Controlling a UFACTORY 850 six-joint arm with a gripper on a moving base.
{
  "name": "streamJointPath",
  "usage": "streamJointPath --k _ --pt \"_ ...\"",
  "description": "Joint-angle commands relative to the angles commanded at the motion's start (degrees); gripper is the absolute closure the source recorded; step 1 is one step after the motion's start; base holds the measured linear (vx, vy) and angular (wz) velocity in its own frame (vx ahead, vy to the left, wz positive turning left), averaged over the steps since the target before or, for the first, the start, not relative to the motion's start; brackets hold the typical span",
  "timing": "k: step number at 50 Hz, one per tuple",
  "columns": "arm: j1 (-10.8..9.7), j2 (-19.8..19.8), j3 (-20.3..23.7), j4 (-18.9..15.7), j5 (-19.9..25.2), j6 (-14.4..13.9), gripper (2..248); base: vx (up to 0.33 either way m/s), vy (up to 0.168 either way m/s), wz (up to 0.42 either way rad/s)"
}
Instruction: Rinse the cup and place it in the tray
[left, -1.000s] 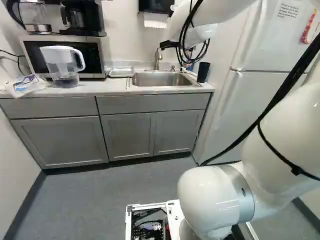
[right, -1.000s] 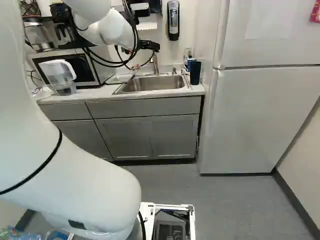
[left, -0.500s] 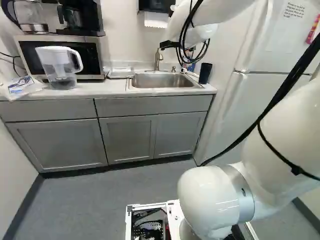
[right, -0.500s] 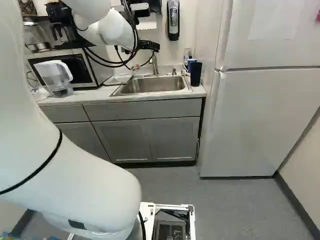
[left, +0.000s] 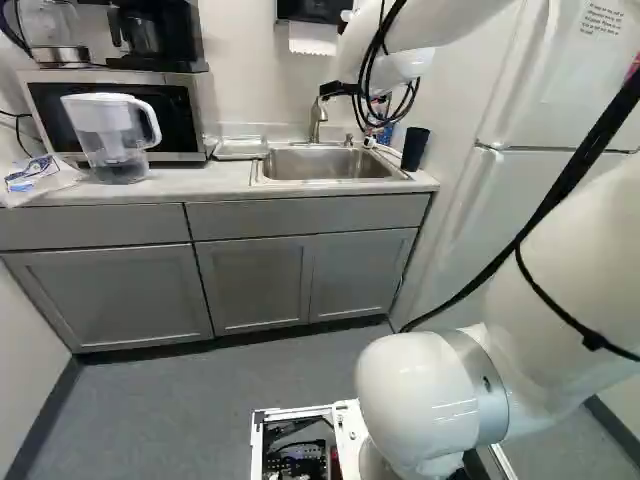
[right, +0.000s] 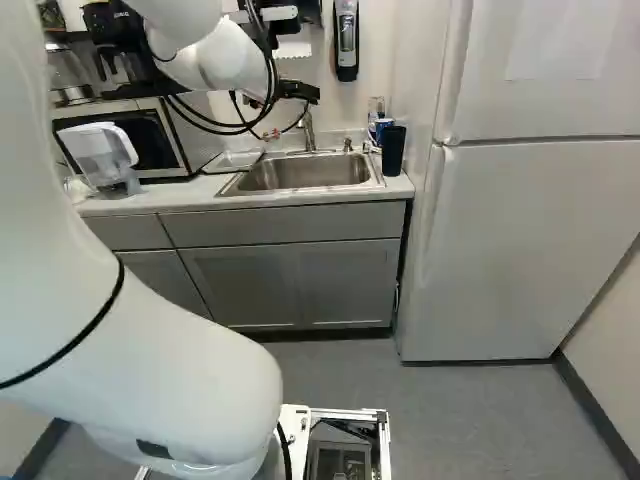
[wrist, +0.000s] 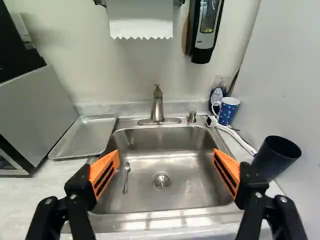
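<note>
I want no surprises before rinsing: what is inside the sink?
A spoon lies in the sink, beside the drain. The open gripper hides patches along the sink's sides; anything there cannot be seen.

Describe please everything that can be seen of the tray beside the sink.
The tray is a shallow, long rectangle with rounded corners and a low raised rim, silver-grey, and looks like metal. It lies flat, open side up, on the counter, between the microwave and the sink. Nothing is seen in it. Whether its edge touches the sink's rim, I cannot tell.
</note>
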Motion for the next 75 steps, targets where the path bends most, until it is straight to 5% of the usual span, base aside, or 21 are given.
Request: streamJointPath --k 75 --pt "0.0 0.0 0.0 0.0 0.0 0.0 3 0.063 0.016 -0.086"
